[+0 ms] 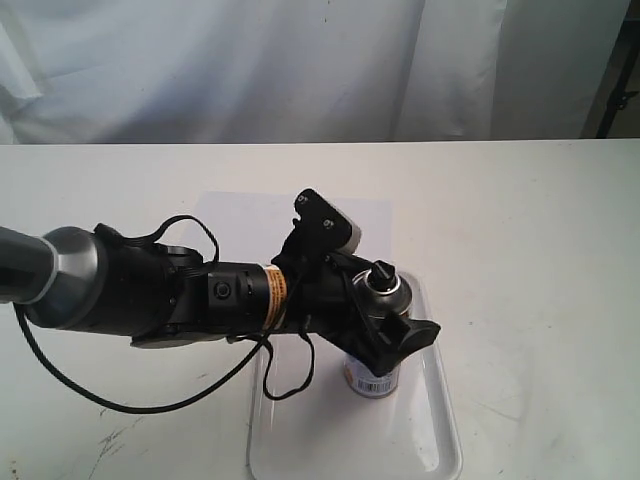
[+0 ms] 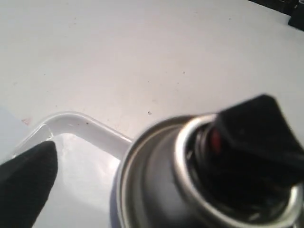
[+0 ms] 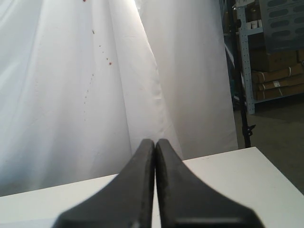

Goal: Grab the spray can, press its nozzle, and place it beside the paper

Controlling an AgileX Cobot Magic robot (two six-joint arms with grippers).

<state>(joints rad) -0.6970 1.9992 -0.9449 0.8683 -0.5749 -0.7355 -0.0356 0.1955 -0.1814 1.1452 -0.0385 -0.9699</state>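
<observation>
Your left gripper (image 1: pixel 385 305) straddles the upright spray can (image 1: pixel 370 380) (barcode visible, print unreadable) with jaws apart; your right gripper (image 3: pixel 155 147) is pinched closed.

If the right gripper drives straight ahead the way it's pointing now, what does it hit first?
Probably the white fabric curtain behind the white table. The shut right gripper aims over the table's far edge with nothing visible in between. How far off the curtain hangs is unclear.
</observation>
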